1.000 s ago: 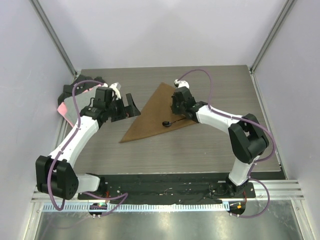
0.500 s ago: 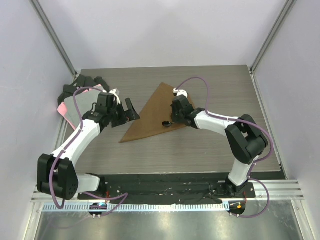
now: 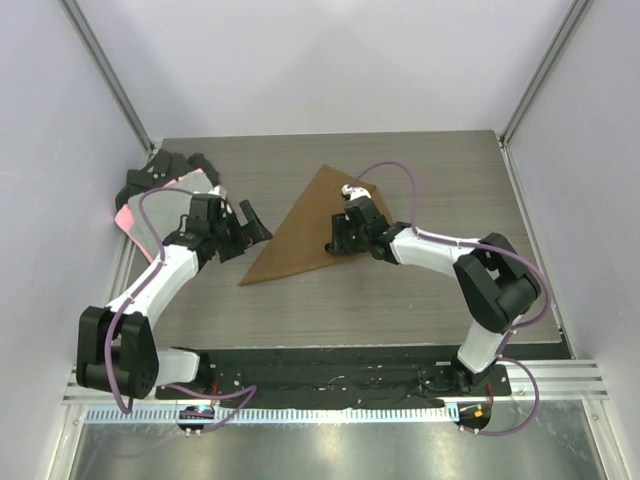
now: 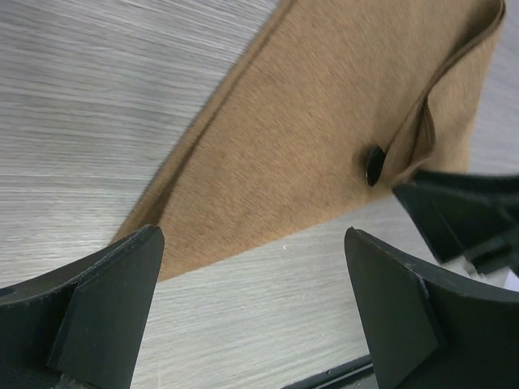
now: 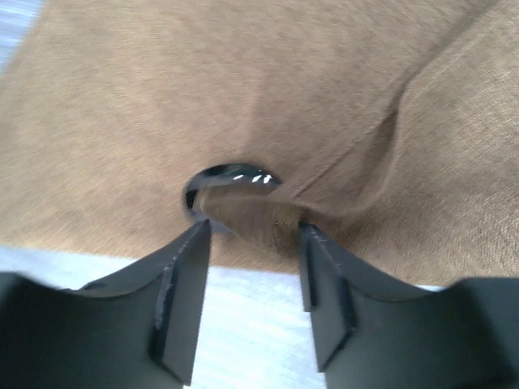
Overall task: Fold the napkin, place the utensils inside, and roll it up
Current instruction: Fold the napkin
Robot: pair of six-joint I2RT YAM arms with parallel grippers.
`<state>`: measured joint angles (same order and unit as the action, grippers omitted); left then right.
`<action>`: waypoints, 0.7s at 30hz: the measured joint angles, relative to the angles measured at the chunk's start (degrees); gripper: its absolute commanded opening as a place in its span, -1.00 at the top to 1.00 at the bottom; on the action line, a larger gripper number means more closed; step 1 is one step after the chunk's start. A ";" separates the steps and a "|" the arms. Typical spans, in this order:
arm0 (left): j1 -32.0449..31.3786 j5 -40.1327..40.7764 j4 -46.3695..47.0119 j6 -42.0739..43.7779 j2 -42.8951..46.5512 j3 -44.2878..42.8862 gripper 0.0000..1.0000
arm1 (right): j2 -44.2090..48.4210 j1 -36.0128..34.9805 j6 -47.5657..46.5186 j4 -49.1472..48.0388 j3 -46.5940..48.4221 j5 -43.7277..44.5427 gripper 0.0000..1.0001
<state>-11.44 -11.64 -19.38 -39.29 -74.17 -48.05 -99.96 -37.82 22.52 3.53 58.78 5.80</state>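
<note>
The brown napkin (image 3: 298, 236) lies folded into a triangle in the middle of the table, also seen in the left wrist view (image 4: 300, 121). A raised flap of it covers the black utensil, so only the rounded head (image 5: 229, 176) peeks out, also visible from the left wrist (image 4: 374, 164). My right gripper (image 3: 338, 240) hovers low at the napkin's near edge. Its jaws (image 5: 253, 227) are parted just in front of that flap, with bare table showing between them. My left gripper (image 3: 252, 224) stands wide open and empty (image 4: 253, 243) beside the napkin's left edge.
A grey cloth with a pink edge (image 3: 148, 218) and black cloths (image 3: 160, 168) lie piled at the table's far left. The black base rail (image 3: 330, 365) runs along the near edge. Slanted frame posts (image 3: 110, 80) rise at both back corners.
My right gripper has slid toward the near edge and down over the utensil and gone from shut to parted. The left gripper drifted slightly toward the near left, still open.
</note>
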 measured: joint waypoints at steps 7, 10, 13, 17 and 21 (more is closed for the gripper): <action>2.73 0.28 0.66 -1.55 0.02 1.79 -1.00 | 7.78 0.00 -1.29 -0.31 -0.68 -3.69 -0.19; 2.99 1.16 0.72 -2.14 0.39 2.54 -1.00 | 10.23 0.00 -1.90 -1.42 -0.68 -4.04 -0.06; 3.30 2.47 0.52 -2.34 1.66 4.11 -1.00 | 9.86 0.11 -2.32 -1.92 -0.68 -4.44 -0.03; 3.74 5.14 -0.33 -2.51 4.02 6.27 -1.00 | 7.52 0.46 -2.34 -1.84 -0.68 -6.45 -0.03; 3.98 7.85 -1.68 -2.84 7.28 8.76 -0.97 | 6.67 1.09 -2.27 -1.90 -0.72 -7.89 -0.03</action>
<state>-7.46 -3.79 -21.06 -42.13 -66.89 -39.29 -93.30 -36.73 20.25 1.63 58.06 -2.09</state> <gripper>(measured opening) 0.996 0.516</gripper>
